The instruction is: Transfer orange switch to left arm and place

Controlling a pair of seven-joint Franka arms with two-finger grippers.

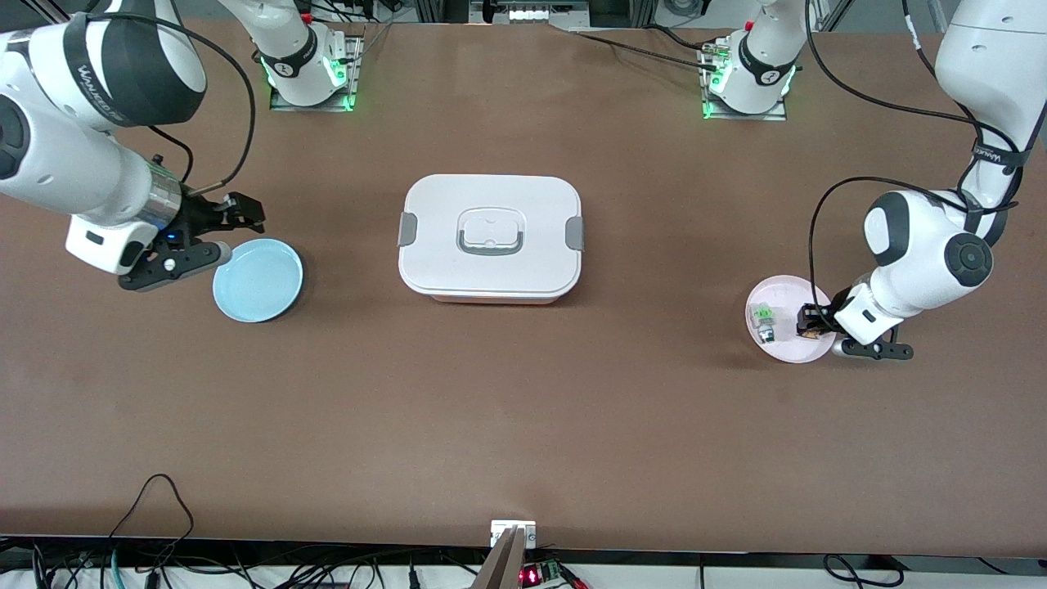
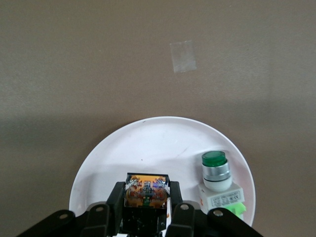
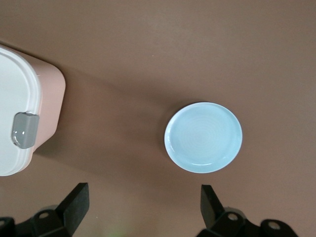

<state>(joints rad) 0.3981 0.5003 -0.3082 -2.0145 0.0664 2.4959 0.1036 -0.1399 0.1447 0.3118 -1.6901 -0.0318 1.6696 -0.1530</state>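
The orange switch (image 1: 811, 326) lies on a pale pink plate (image 1: 777, 294) at the left arm's end of the table. In the left wrist view the switch (image 2: 146, 190) shows its orange top, and the plate (image 2: 163, 143) lies under it. My left gripper (image 1: 808, 321) is down on the plate, its fingers (image 2: 116, 197) pressed against both sides of the switch. The white box (image 1: 491, 237) stands shut at the table's middle. My right gripper (image 1: 219, 233) hangs open and empty over the table beside a light blue plate (image 1: 258, 282), and the right wrist view shows its own spread fingers (image 3: 79, 195).
A green-and-clear switch (image 1: 763, 316) stands on the pink plate beside the orange one and shows in the left wrist view (image 2: 216, 170). The right wrist view shows the blue plate (image 3: 203, 137) and a corner of the box (image 3: 15, 98). A piece of clear tape (image 2: 183, 56) lies on the table.
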